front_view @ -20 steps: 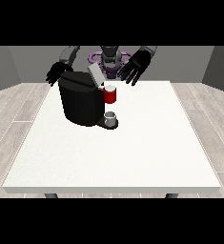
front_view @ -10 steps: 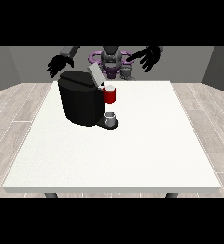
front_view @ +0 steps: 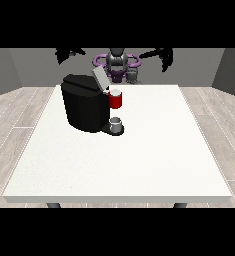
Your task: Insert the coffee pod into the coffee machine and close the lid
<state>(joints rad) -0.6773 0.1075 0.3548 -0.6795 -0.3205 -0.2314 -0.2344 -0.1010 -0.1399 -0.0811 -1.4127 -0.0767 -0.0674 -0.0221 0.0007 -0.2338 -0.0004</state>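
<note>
Hands (front_view: 165, 56) high up, fingers unclear.

Lighting evenly and brightly, leaving no visible shadow beside the boxy black coffee machine (front_view: 86, 107) on the large white table (front_view: 139, 165).

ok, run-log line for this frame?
robot hands: view-left, view-right, both raised, off machine | lid: open | grey thing at base

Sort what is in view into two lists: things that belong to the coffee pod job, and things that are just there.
Belongs to the job:
- black coffee machine
- its lid, tilted up
- hand at the view's left, raised behind the machine
- hand at the view's right, raised
- red thing at the machine

Just there:
- grey thing on the machine's base; I cannot tell whether it is the pod
- white table
</note>
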